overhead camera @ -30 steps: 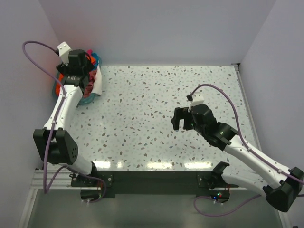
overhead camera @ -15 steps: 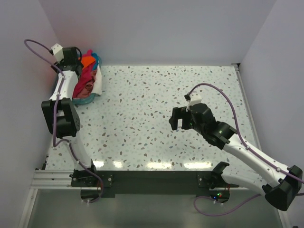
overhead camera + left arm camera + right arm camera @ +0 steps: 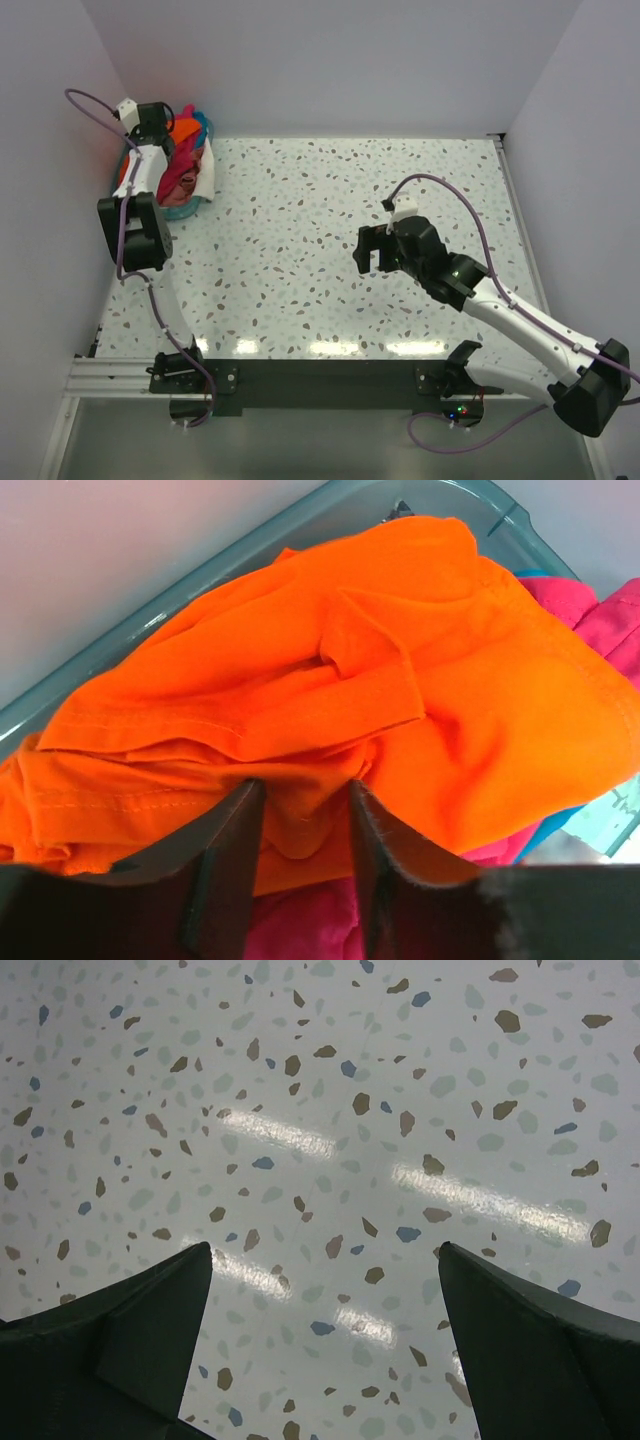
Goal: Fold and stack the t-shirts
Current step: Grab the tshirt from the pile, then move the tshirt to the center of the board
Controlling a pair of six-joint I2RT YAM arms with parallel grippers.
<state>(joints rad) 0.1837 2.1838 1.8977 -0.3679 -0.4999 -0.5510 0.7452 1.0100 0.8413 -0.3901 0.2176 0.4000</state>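
The t-shirts lie heaped in a teal basket [image 3: 186, 210] at the table's far left corner. On top is the orange t-shirt [image 3: 400, 660], also seen from above [image 3: 183, 128]. A magenta-pink one [image 3: 300, 925] lies under it, and a white one [image 3: 208, 172] hangs over the basket's right rim. My left gripper [image 3: 305, 785] reaches down into the heap, its fingers pressed against a bunched fold of the orange t-shirt. My right gripper [image 3: 325, 1247] hovers open over bare speckled table [image 3: 320, 1110] at centre right [image 3: 370, 252], with nothing between its fingers.
The basket's teal rim [image 3: 330, 510] runs along the back wall behind the cloth. A strip of blue cloth [image 3: 540, 825] shows under the orange one. Walls close the table at the back, left and right.
My left arm has lowered into the basket and its fingers have narrowed onto the orange cloth. The right gripper has drifted slightly to the left, still open.
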